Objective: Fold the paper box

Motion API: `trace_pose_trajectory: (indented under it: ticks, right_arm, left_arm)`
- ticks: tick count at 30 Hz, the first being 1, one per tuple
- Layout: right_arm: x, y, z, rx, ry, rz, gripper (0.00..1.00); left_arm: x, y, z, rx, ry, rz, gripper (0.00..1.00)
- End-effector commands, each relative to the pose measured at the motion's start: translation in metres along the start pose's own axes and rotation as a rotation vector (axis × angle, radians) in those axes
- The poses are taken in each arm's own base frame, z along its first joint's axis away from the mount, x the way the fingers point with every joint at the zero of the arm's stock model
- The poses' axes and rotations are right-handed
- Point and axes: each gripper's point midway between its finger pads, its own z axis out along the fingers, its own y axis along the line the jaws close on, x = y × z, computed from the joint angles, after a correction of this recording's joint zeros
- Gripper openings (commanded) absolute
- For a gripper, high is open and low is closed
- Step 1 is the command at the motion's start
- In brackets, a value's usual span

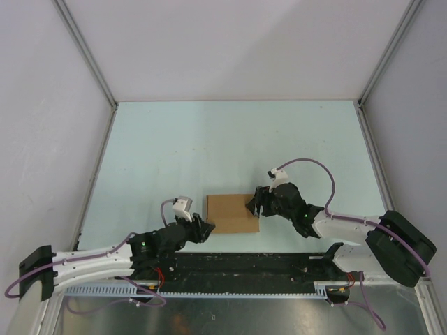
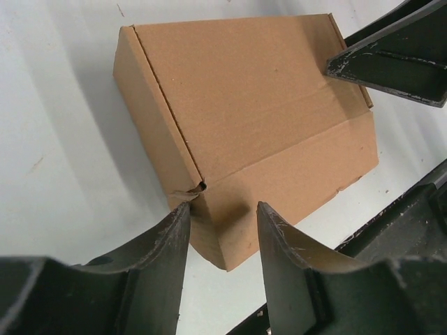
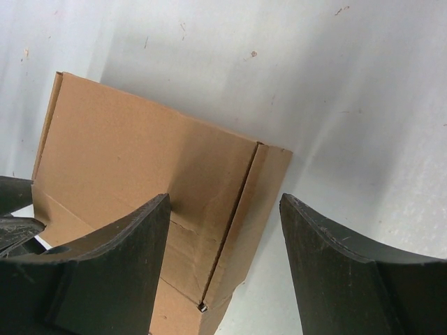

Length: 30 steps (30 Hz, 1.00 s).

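Observation:
The paper box (image 1: 232, 213) is a closed tan cardboard box lying flat on the pale table, near the front between both arms. It also shows in the left wrist view (image 2: 251, 112) and in the right wrist view (image 3: 140, 167). My left gripper (image 1: 207, 228) is open at the box's near left corner; in the left wrist view (image 2: 222, 218) its fingers straddle that corner without clamping it. My right gripper (image 1: 254, 204) is open over the box's right edge; in the right wrist view (image 3: 225, 209) the right side flap lies between its spread fingers.
A black rail (image 1: 244, 269) runs along the table's near edge just in front of the box. White enclosure walls (image 1: 42, 105) stand on the left, back and right. Pale table surface (image 1: 230, 146) lies beyond the box.

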Motion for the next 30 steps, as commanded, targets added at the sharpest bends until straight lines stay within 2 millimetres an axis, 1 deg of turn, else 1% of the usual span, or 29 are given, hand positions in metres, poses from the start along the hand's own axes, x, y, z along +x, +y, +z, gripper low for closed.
trace_pose_trajectory:
  ticks: [1, 12, 17, 20, 21, 24, 30]
  right_arm:
    - [-0.016, 0.013, 0.004, -0.039, -0.040, -0.009, 0.69]
    - [-0.016, 0.013, 0.003, -0.039, -0.037, -0.006, 0.69]
    - [-0.015, 0.014, 0.002, -0.044, -0.035, -0.007, 0.69]
    - [-0.014, 0.013, 0.003, -0.041, -0.030, -0.008, 0.69]
    - [-0.014, 0.013, 0.003, -0.041, -0.030, -0.008, 0.69]
    - [-0.015, 0.013, 0.002, -0.040, -0.032, -0.008, 0.69]
    - [-0.015, 0.013, 0.002, -0.040, -0.032, -0.008, 0.69]
  left_arm:
    - [0.000, -0.006, -0.001, 0.026, 0.004, -0.002, 0.47]
    - [-0.001, -0.009, -0.002, 0.043, 0.001, -0.006, 0.39]
    - [-0.002, -0.013, -0.003, 0.059, 0.001, -0.005, 0.38]
    - [-0.002, -0.014, -0.003, 0.068, 0.003, -0.002, 0.45]
    - [-0.002, -0.015, -0.003, 0.072, 0.007, 0.000, 0.49]
    - [-0.001, -0.017, -0.003, 0.076, 0.019, 0.010, 0.56]
    - [0.009, -0.016, -0.001, 0.052, 0.076, 0.023, 0.58]
